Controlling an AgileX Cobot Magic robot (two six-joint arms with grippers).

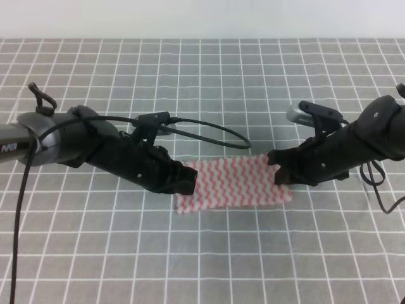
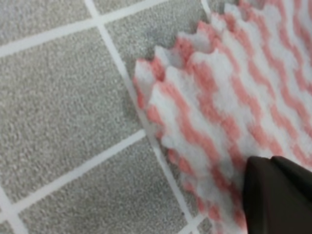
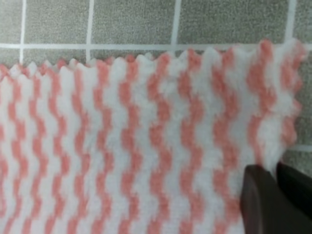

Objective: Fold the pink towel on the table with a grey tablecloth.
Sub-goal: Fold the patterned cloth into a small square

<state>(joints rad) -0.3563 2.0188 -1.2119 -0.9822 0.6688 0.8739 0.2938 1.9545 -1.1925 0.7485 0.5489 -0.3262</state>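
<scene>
Grey gridded tablecloth (image 1: 209,253) under flat zigzag-striped pink towel (image 1: 234,183), left hand (image 1: 186,182) and right hand (image 1: 278,168) each pinching an end.

Pale white wall (image 1: 202,18) behind, soft even light

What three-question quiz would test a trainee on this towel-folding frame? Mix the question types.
1. True or false: the pink towel lies between the two arms on the grey tablecloth.
2. Multiple choice: where is the left claw? A) at the towel's left end B) above the towel's middle C) far off the cloth
3. Fill in: in the right wrist view, a dark fingertip of the right claw sits at the towel's ____ corner of that view.

Key:
1. True; each claw is at one short end.
2. A
3. lower right. Whether either claw has closed on the cloth cannot be told from these views.
</scene>
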